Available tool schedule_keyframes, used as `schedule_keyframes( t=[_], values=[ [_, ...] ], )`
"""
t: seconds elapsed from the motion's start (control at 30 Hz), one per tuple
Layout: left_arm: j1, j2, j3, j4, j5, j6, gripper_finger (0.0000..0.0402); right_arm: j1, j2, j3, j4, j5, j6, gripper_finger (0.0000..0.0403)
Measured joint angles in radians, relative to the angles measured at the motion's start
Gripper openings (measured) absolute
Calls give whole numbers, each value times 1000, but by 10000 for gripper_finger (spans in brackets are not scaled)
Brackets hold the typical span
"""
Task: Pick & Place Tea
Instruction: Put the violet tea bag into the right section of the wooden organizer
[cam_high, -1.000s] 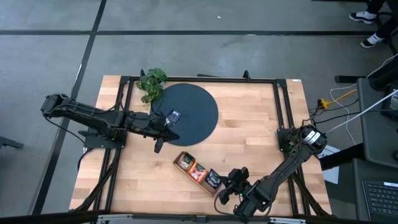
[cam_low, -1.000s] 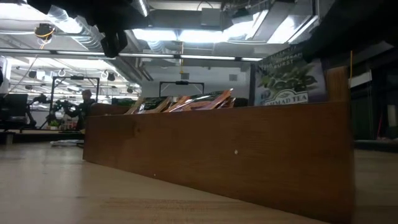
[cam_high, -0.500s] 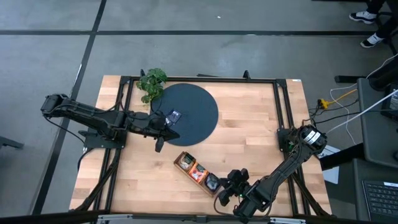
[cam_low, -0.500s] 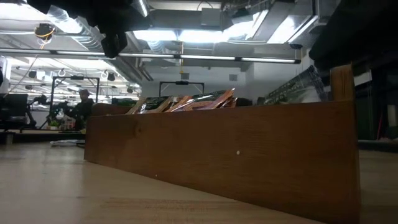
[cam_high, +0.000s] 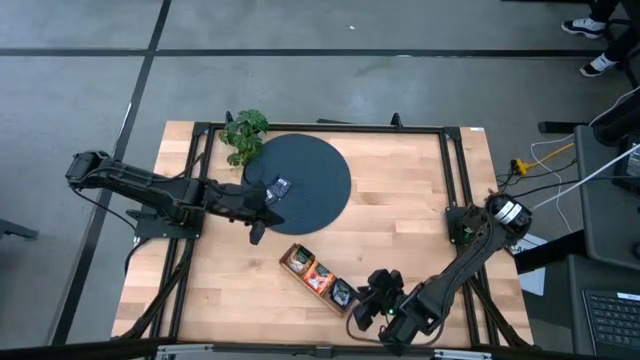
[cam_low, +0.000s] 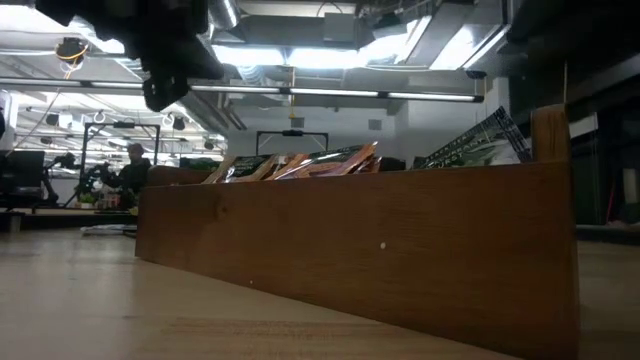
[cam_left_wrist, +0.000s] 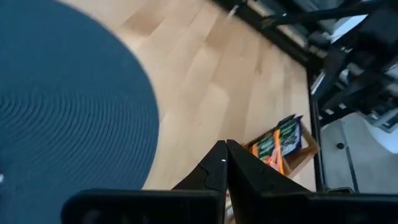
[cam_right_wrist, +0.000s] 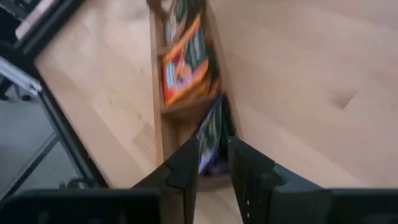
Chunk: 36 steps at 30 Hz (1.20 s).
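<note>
The long wooden tray (cam_high: 318, 278) lies near the table's front edge, with tea sachets standing in its compartments. A green sachet (cam_right_wrist: 211, 134) leans in the tray's right end compartment and shows above the tray wall in the low view (cam_low: 480, 140). My right gripper (cam_right_wrist: 214, 163) hovers open just above that end (cam_high: 362, 308) and holds nothing. One more sachet (cam_high: 280, 186) lies flat on the dark round mat (cam_high: 315, 165). My left gripper (cam_left_wrist: 225, 149) is shut and empty, above the mat's near left edge (cam_high: 270, 210).
A leafy green plant (cam_high: 245, 133) stands at the mat's far left. Orange sachets (cam_right_wrist: 183, 62) fill the tray's middle compartment. Bare wood lies to the right of the mat and tray. Black frame rails (cam_high: 455, 170) run along the table's sides.
My right gripper has opened, let go of the green sachet and risen a little. The sachet stood upright above the tray's end. It now leans tilted inside the end compartment. My left gripper has stayed shut over the mat's edge.
</note>
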Motion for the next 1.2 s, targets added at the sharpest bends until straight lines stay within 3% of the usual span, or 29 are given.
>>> schedule_keyframes(
  t=[0.17,0.37,0.47,0.7,0.93,1.03,1.2],
  values=[
    [0,0,11,-111,-21,-58,4,-45,-60,0,-19,-24,-84,91],
    [0,1,150,-588,-190,-112,3,-116,-91,0,-20,-133,-229,91],
    [1,1,196,-732,-230,-143,2,-159,-91,0,-23,-142,-308,91],
    [1,1,203,-753,-184,-207,4,-267,-99,0,-2,-335,-625,91],
    [1,1,203,-712,-92,-149,2,-270,-139,0,-39,-625,-814,91],
    [1,1,203,-701,-69,-102,5,-312,-151,0,-5,-711,-855,91],
    [1,1,203,-702,-48,-8,6,-446,-155,0,88,-754,-837,91]
  ],
)
